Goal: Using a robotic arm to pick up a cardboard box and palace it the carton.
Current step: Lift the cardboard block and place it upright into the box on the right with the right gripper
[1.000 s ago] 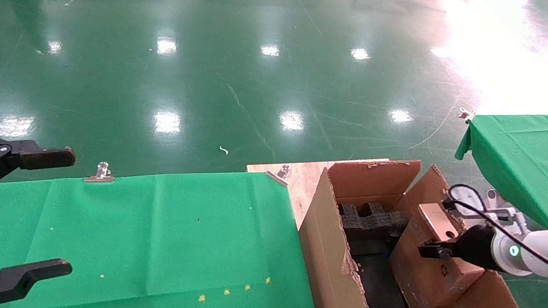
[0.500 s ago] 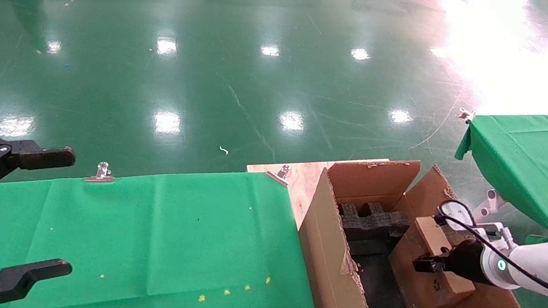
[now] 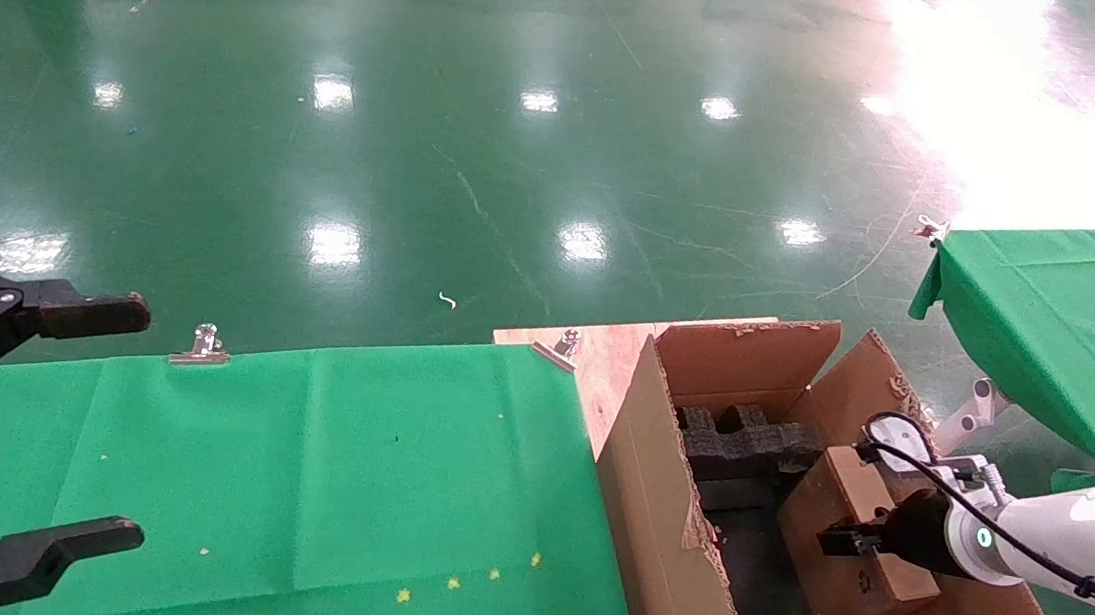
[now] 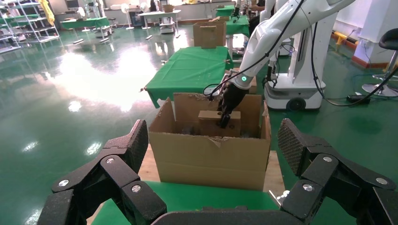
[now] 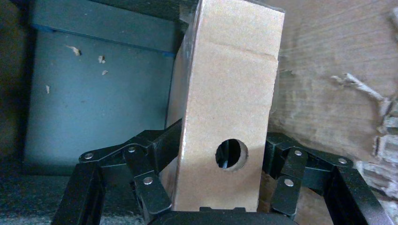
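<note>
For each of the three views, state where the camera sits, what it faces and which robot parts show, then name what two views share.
Head: high, looking down at the green table, carton and both grippers.
Left wrist: behind the open left gripper, facing the carton and right arm.
Right wrist: behind the right gripper, clamping the cardboard box.
Shared: all show the cardboard box.

— Where's the carton (image 3: 653, 519)?
— Just right of the table (image 3: 309, 486).
— And the cardboard box (image 3: 860, 554)?
— Inside the carton, at its right side, in the right end effector (image 3: 836, 542).
— The left end effector (image 3: 44, 420)?
— Over the table's left end, well apart.
</note>
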Action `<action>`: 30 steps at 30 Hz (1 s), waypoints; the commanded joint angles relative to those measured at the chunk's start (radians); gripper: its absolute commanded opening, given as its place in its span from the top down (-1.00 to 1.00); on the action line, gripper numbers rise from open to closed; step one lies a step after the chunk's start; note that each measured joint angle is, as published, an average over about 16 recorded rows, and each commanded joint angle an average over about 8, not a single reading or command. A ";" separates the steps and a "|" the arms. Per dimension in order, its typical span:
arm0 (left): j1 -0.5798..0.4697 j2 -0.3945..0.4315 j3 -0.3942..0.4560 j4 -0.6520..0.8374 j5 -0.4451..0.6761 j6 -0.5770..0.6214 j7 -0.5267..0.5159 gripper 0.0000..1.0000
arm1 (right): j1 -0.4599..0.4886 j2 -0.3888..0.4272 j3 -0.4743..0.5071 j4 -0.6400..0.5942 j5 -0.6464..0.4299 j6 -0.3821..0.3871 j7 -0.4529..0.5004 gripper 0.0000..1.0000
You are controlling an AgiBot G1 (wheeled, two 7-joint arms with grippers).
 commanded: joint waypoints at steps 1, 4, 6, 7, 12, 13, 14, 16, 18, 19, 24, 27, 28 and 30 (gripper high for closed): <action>0.000 0.000 0.000 0.000 0.000 0.000 0.000 -1.00 | -0.003 -0.005 -0.001 -0.006 0.004 0.001 -0.003 -0.56; 0.000 0.000 0.000 0.000 0.000 0.000 0.000 -1.00 | -0.004 -0.008 0.000 -0.008 0.006 0.002 -0.004 -1.00; 0.000 0.000 0.000 0.000 0.000 0.000 0.000 -1.00 | -0.004 -0.008 -0.001 -0.008 0.007 0.001 -0.004 -1.00; 0.000 0.000 0.000 0.000 0.000 0.000 0.000 -1.00 | -0.004 -0.008 -0.001 -0.008 0.007 0.001 -0.004 -1.00; 0.000 0.000 0.000 0.000 0.000 0.000 0.000 -1.00 | -0.003 -0.006 0.000 -0.006 0.006 0.000 -0.004 -1.00; 0.000 0.000 0.000 0.000 0.000 0.000 0.000 -1.00 | -0.002 -0.006 0.000 -0.006 0.006 0.000 -0.004 -1.00; 0.000 0.000 0.000 0.000 0.000 0.000 0.000 -1.00 | -0.001 -0.005 0.000 -0.006 0.006 -0.001 -0.004 -1.00; 0.000 0.000 0.000 0.000 0.000 0.000 0.000 -1.00 | 0.002 -0.004 0.002 -0.004 0.005 -0.001 -0.004 -1.00; 0.000 0.000 0.000 0.000 0.000 0.000 0.000 -1.00 | 0.008 -0.001 0.004 -0.001 0.005 -0.002 -0.005 -1.00; 0.000 0.000 0.000 0.000 0.000 0.000 0.000 -1.00 | 0.011 0.000 0.005 0.001 0.004 -0.003 -0.006 -1.00; 0.000 0.000 0.000 0.000 0.000 0.000 0.000 -1.00 | 0.028 0.010 0.011 0.012 -0.001 -0.008 -0.009 -1.00; 0.000 0.000 0.000 0.000 0.000 0.000 0.000 -1.00 | 0.036 0.015 0.013 0.019 -0.005 -0.009 -0.010 -1.00; 0.000 0.000 0.000 0.000 0.000 0.000 0.000 -1.00 | 0.039 0.017 0.014 0.022 -0.006 -0.010 -0.010 -1.00; 0.000 0.000 0.000 0.000 0.000 0.000 0.000 -1.00 | 0.046 0.023 0.017 0.029 -0.009 -0.010 -0.010 -1.00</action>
